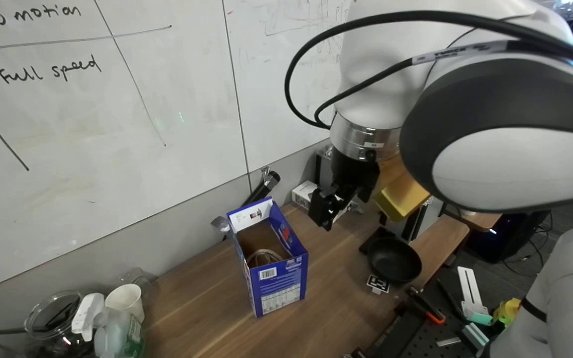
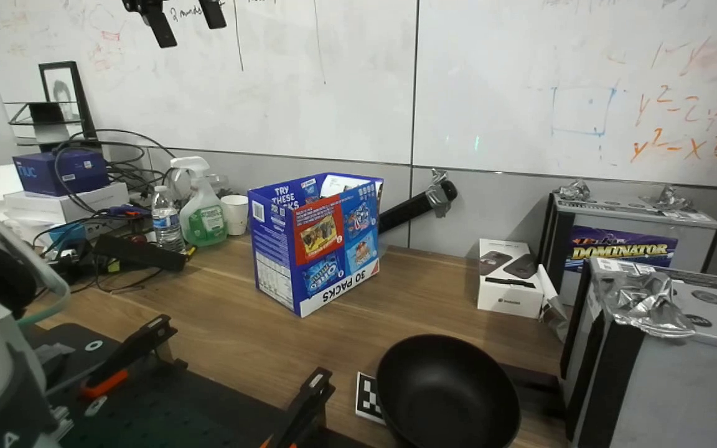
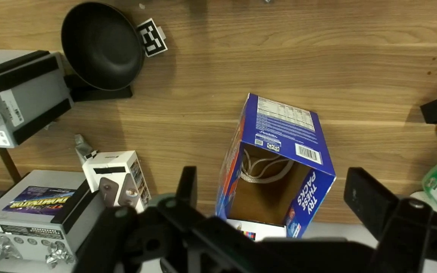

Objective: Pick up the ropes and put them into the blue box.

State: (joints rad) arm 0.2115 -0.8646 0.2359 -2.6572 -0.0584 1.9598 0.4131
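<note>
Black two-fingered gripper (image 3: 271, 172): fingers spread wide, raised above the wood-grain table (image 3: 188, 110); in an exterior view the frame cuts it off between ten and eleven o'clock, leaving mainly the fingers (image 2: 160, 28).

White-and-grey robot arm (image 1: 505, 169): cropped at two o'clock in an exterior view.

Open-topped blue cardboard box with white printed panels (image 3: 285, 131): upright on the table, seen between the fingers in the wrist view. Contents: pale looped rope (image 3: 266, 179), lying toward the twelve o'clock side there; ends and number of pieces not discernible; hidden by the walls in an exterior view.

White carton printed with phones (image 3: 112, 163): nine o'clock from the box, wrist view; partly covered by the gripper.

Round black pan (image 3: 102, 45): ten o'clock from the box, wrist view; black-and-white marker card (image 3: 152, 40) just beside its rim at three o'clock.

Round clear jar (image 1: 50, 336): eight o'clock in an exterior view, cropped below; dark contents, hard to make out.

Clear spray bottle with green label (image 2: 204, 214): green-tinted; in the wrist view cropped, three o'clock from the box.

White paper cup (image 2: 234, 214): at the spray bottle's three o'clock in an exterior view; floor hidden.
</note>
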